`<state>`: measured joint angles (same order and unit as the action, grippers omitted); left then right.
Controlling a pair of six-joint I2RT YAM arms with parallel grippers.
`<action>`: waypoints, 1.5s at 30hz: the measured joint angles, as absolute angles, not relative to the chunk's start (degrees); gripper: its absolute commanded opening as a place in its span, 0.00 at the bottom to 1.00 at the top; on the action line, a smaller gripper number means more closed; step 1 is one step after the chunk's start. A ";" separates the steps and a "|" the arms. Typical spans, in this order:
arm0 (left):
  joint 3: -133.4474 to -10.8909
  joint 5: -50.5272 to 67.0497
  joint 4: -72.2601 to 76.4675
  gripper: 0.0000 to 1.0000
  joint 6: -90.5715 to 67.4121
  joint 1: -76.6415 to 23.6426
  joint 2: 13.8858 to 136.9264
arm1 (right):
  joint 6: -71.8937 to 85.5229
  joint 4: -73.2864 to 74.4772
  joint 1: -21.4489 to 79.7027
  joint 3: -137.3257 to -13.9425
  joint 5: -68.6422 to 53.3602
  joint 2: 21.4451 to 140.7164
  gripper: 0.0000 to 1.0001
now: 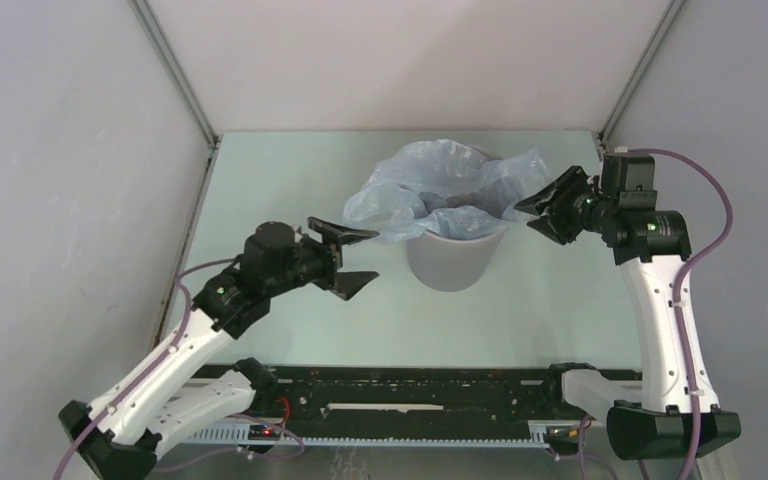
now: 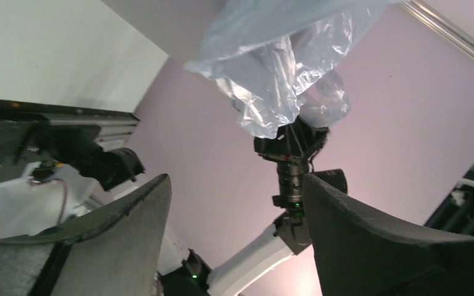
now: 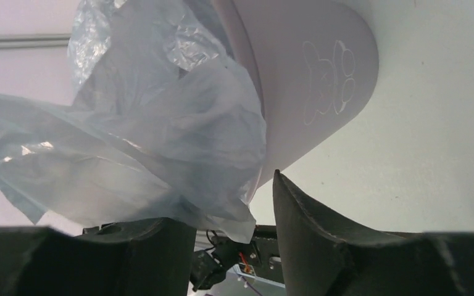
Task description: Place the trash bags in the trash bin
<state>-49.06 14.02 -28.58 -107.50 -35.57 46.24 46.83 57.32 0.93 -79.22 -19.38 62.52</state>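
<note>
**Left end effector** (image 1: 370, 255): jaws spread wide and empty. The trash bin (image 1: 450, 262) stands just ahead of its fingertips, not touching.

**Trash bag** (image 1: 430, 185): pale blue film, partly tucked into the bin. The rest billows above and over the rim, between the two end effectors.

**Right end effector** (image 1: 527, 209): jaws partly apart, with a loose flap of film hanging in the gap. No clamping is visible.

**Handling:** the film is judged light, limp, slippery and easily torn. A bunched fold near the rim, pushed downward, offers the best hold. The grey bin looks light enough to tip.

**Surface** (image 1: 280, 180): pale green, matte.

**Room:** plain pale walls (image 1: 60, 150) enclose three sides.
</note>
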 measured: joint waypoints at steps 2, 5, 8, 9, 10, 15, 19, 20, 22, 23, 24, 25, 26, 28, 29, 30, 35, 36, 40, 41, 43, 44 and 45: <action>-49.08 12.21 -24.93 0.75 -111.37 -38.33 48.71 | 47.24 57.21 0.86 -79.00 -18.90 62.92 0.45; -49.08 9.21 -20.21 0.80 -114.41 -40.03 53.45 | 47.79 56.75 0.73 -78.96 -18.98 63.07 0.40; -49.08 6.98 -18.94 0.79 -115.98 -40.14 56.73 | 47.99 56.38 0.73 -78.91 -18.96 63.11 0.38; -49.08 6.42 -18.61 0.79 -116.40 -40.14 57.19 | 47.99 56.36 0.73 -78.89 -18.96 63.11 0.36; -49.08 6.09 -18.48 0.77 -116.68 -40.14 57.45 | 47.97 56.29 0.73 -78.78 -18.96 63.11 0.32; -49.08 2.90 -19.07 0.44 -118.39 -40.38 57.65 | 47.81 56.25 0.01 -77.71 -19.20 63.11 0.16; -49.06 -0.01 -18.04 0.22 -118.96 -40.32 57.58 | 47.62 56.12 -1.08 -77.30 -19.46 63.11 0.06; -49.06 -0.30 -17.65 0.14 -118.91 -40.32 57.58 | 47.53 56.10 -1.15 -77.28 -19.57 63.13 0.04; -48.73 -0.45 -15.94 0.01 -118.43 -40.29 57.58 | 47.35 55.96 -1.19 -77.28 -19.77 63.16 0.00; -48.58 -0.43 -15.29 0.00 -118.19 -40.12 57.58 | 47.16 55.90 -1.32 -77.28 -19.90 63.16 0.00; -48.47 -0.27 -14.90 0.00 -117.75 -39.79 57.58 | 46.85 55.90 -1.58 -77.28 -20.23 63.16 0.00; -48.42 -0.08 -14.81 0.00 -116.73 -39.24 57.54 | 46.50 55.90 -1.98 -77.28 -20.82 63.16 0.00; -48.42 0.25 -14.81 0.00 -115.39 -38.50 57.43 | 46.00 55.90 -2.63 -77.28 -21.50 63.16 0.00; -48.42 0.71 -15.38 0.00 -111.74 -36.14 56.77 | 44.71 55.90 -4.32 -77.14 -22.72 63.07 0.00; -48.42 0.78 -15.70 0.00 -109.95 -35.07 56.36 | 43.90 55.88 -5.26 -76.86 -23.53 62.92 0.00; -48.42 1.10 -15.90 0.00 -107.83 -34.06 55.92 | 43.24 55.88 -5.93 -76.44 -24.36 62.72 0.00; -48.42 5.45 -16.08 0.00 -97.76 -30.87 56.71 | 40.18 55.86 -6.70 -73.78 -27.38 61.30 0.00; -48.42 6.44 -16.19 0.00 -96.27 -30.50 57.21 | 39.83 55.90 -6.81 -73.30 -27.64 61.01 0.00; -48.45 9.30 -16.88 0.00 -92.44 -30.00 57.74 | 38.61 56.34 -7.38 -72.38 -28.60 59.96 0.00; -48.58 9.69 -17.32 0.00 -91.46 -29.93 57.60 | 38.44 56.49 -7.46 -72.38 -28.77 59.68 0.00; -49.41 10.31 -18.44 0.00 -89.73 -29.82 57.56 | 38.00 56.95 -7.53 -72.38 -29.02 58.87 0.00; -50.11 10.57 -19.11 0.00 -88.68 -29.78 57.56 | 37.65 57.23 -7.53 -72.36 -29.02 58.48 0.00; -50.89 10.79 -19.73 0.00 -87.74 -29.71 57.56 | 37.30 57.58 -7.57 -72.36 -28.99 58.08 0.00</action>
<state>-50.89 10.79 -19.73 -87.74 -29.71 57.56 37.30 57.58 -7.57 -72.36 -28.99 58.08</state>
